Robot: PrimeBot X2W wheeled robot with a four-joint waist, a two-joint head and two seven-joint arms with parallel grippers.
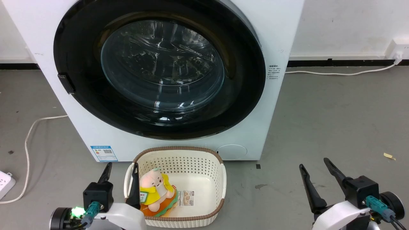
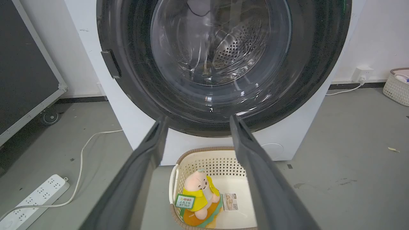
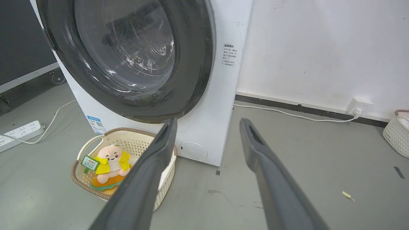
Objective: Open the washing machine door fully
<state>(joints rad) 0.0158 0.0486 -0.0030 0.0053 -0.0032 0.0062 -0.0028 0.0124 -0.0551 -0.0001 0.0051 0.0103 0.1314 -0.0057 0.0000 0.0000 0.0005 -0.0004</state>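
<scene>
Surface reference for you, the operator:

- The washing machine door (image 1: 159, 67) had a glossy black rim. Its bulging centre was clear, smooth glass that threw bright reflections.
- The washing machine (image 1: 284, 28) casing was smooth white with a faint sheen. You could not tell painted metal from plastic.
- The drum (image 2: 236, 48) behind the glass was bright perforated metal.
- The basket (image 1: 191, 166) was cream perforated plastic with a brown woven-look rim.
- The toy (image 1: 155, 188) inside it was soft plush cloth.
- The floor (image 1: 335, 121) was matt grey and lightly stained.
- The left gripper (image 1: 122, 165) and right gripper (image 1: 313, 163) had matt dark fingers and glossy white housings.
</scene>
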